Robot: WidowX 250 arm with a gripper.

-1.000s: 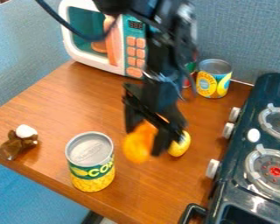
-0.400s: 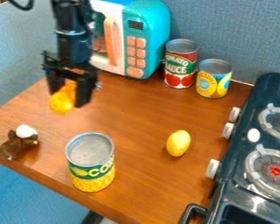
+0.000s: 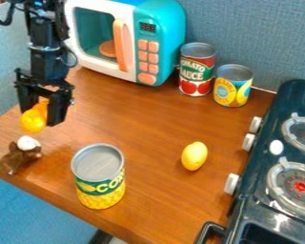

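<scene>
Near the plush (image 3: 16, 156), my arm (image 3: 45, 59) hung nearly upright. My pincer (image 3: 43, 117), pointing down, pinched an orange toy (image 3: 33, 121).

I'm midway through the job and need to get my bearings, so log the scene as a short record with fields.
Gripper: black two-finger gripper, at the left of the view
Held: orange-yellow object, between the fingers
Nearest thing: small brown-and-white toy, by the table's left edge
Front: corn can, upright
Centre right: lemon, between corn can and stove
Back: toy microwave; tomato can and yellow-and-blue can, both upright, side by side
Right: toy stove with burners and knobs
</scene>
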